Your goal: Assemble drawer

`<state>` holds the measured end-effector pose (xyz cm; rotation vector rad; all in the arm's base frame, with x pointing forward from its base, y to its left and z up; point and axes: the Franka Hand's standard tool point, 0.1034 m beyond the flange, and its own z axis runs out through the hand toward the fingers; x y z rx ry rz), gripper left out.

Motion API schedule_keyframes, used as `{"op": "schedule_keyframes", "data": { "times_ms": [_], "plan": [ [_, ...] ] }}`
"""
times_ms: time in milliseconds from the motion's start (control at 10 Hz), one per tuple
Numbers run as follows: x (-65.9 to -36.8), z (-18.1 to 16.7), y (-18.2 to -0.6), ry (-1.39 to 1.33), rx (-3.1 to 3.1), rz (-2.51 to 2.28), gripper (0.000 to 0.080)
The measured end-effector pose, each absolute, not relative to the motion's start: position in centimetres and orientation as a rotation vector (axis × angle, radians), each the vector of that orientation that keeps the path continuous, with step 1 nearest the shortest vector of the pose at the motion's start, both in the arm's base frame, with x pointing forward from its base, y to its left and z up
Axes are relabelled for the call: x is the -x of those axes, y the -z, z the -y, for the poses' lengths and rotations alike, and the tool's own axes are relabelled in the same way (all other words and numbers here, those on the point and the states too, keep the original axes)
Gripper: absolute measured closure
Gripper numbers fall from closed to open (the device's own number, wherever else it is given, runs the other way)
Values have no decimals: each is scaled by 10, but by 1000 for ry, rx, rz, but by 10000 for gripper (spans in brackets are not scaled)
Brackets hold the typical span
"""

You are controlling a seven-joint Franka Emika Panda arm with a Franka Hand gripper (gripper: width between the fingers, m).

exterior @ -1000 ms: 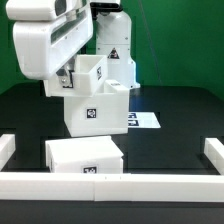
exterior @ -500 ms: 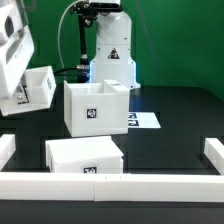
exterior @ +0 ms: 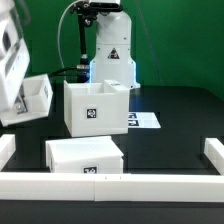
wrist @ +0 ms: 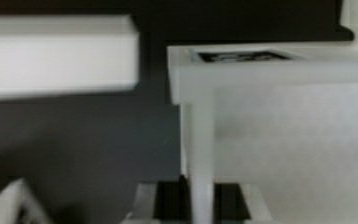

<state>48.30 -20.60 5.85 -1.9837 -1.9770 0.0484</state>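
The casing (exterior: pixel 97 108) stands upright near the middle of the black desk (exterior: pixel 172 142), its top open, and I can see only its own white inner walls. 1 tag faces the near edge.

Over the desk's edge on the exterior view's left, the claw (exterior: pixel 20 98) grips the lifted tray (exterior: pixel 37 96). The tray hangs tilted, clear of the desk and just beside the casing without touching it. The fingers are partly hidden by the tray. The tray's hollow shows white walls and part of a dark finger.

The second tray (exterior: pixel 85 155) lies flat by the near edge with a closed face up, against the front rail (exterior: pixel 150 184).

The marker board (exterior: pixel 146 120) lies behind the casing, towards the far edge.

Only the exterior view shows this layout. The wrist view is blurred: close up there is a white wall (wrist: pixel 274 130) with 1 tag on top, and another white block (wrist: pixel 51 55) beyond it. I cannot tell which parts these are.
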Motion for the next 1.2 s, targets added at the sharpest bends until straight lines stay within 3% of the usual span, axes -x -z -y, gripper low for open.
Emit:
{"op": "schedule_keyframes", "data": {
  "times_ms": [300,800,900,1000,1100,1200],
  "plan": [
    [-474,205,-36,-67,1969,1941,763],
    [-480,204,-26,-77,1933,1924,763],
    [-480,203,-25,-78,1932,1922,693],
    [-475,203,-24,-87,1921,1910,494],
    [-469,202,-24,-97,1908,1893,494],
    [-464,202,-27,-106,1898,1876,356]
  ]
}}
